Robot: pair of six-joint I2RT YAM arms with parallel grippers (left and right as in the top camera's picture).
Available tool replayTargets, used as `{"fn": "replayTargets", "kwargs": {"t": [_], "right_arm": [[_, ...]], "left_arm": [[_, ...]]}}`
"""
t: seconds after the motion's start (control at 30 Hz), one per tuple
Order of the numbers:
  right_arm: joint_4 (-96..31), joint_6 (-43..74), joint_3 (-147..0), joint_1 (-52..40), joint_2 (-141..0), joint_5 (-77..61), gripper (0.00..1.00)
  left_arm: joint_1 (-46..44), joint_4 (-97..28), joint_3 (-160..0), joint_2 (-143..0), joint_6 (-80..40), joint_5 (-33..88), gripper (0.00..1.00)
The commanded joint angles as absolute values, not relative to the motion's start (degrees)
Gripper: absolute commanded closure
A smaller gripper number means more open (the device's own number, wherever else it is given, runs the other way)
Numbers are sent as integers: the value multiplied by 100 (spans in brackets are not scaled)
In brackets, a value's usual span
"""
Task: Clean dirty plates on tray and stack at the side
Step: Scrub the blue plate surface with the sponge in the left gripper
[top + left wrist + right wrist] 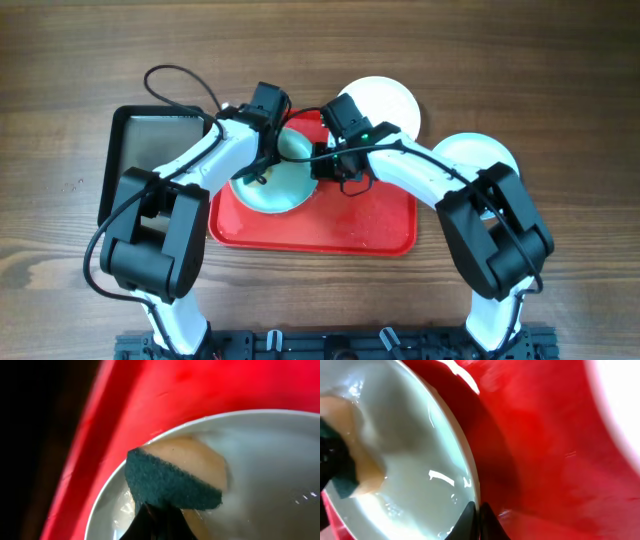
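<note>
A pale mint plate (272,188) (270,460) (410,450) lies on the left part of the red tray (330,225) (150,400) (545,460). My left gripper (272,150) (160,522) is shut on a green-and-yellow sponge (172,482) (340,472), which is pressed onto the wet inside of that plate. My right gripper (318,160) (476,520) is shut on the plate's right rim, one finger inside it and one outside. A white plate (385,100) overlaps the tray's back right corner. Another pale plate (475,155) sits to the tray's right, partly under my right arm.
A black metal tray (150,150) stands on the wooden table left of the red tray, partly covered by my left arm. Both arms cross over the red tray's back half. The red tray's front part holds nothing.
</note>
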State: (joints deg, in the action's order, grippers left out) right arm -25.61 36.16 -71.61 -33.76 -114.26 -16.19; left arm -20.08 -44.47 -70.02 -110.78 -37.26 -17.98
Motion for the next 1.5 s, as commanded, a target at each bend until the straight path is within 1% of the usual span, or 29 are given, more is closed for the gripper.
{"fn": "replayTargets", "kwargs": {"t": [0.0,0.1,0.2,0.33,0.37,0.53,0.6,0.67,0.7,0.73,0.8,0.87,0.9,0.93,1.07,1.17,1.23,1.3,1.37,1.47], "right_arm": [[-2683,3618,-7199,-3306,-11531,-1490,96],[-2687,3618,-7199,-3291,-11531,-1509,96],[-2687,3621,-7199,-3291,-11531,-1535,96],[-2687,3647,-7183,-3173,-11531,-1800,96],[-2683,3664,-7161,-3135,-11531,-1859,96],[-2615,3640,-7074,-3024,-11550,-2115,96],[-2615,3640,-7076,-3024,-11552,-2115,96],[-2613,3640,-7076,-3026,-11552,-2115,96],[-2615,3638,-7074,-3026,-11552,-2112,96],[-2615,3638,-7074,-3026,-11552,-2112,96],[-2613,3640,-7074,-3026,-11552,-2112,95],[-2613,3638,-7076,-3024,-11552,-2110,96],[-2615,3634,-7076,-3026,-11552,-2112,96],[-2615,3616,-7076,-3026,-11552,-2112,96],[-2587,3621,-7076,-3024,-11552,-2110,96],[-2574,3621,-7076,-3024,-11552,-2110,96],[-2574,3618,-7076,-3024,-11552,-2110,96],[-2569,3618,-7076,-3024,-11552,-2110,96],[-2571,3618,-7076,-3024,-11552,-2110,96],[-2571,3618,-7076,-3024,-11552,-2110,96]], "left_arm": [[-1752,-5004,-6799,-11347,-3951,-2187,96],[-1750,-5000,-6799,-11347,-2377,-556,96],[-1747,-5000,-6799,-11347,-1083,989,96],[-1680,-5000,-6799,-11347,856,3450,96],[-1649,-5000,-6799,-11347,934,3592,96],[-1494,-4974,-6799,-11347,1066,3795,96],[-1426,-4744,-6799,-11347,1031,3793,96],[-1341,-4219,-6799,-11347,648,3752,96],[-1293,-3846,-6799,-11347,246,3553,96],[-1256,-3531,-6799,-11347,-193,3229,96],[-1194,-2976,-6799,-11347,-1192,2139,96],[-1175,-2731,-6799,-11347,-2137,548,96],[-1177,-2720,-6799,-11347,-2495,-281,96],[-1177,-2764,-6801,-11340,-2668,-847,96],[-1199,-3371,-6805,-11257,-2727,-1319,96],[-1229,-4294,-6814,-11249,-2609,-1026,96],[-1232,-4650,-6814,-11249,-1973,-351,96],[-1232,-4932,-6814,-11249,-869,913,96],[-1232,-5083,-6814,-11249,416,2425,96],[-1232,-5070,-6814,-11249,1291,3553,96]]}}
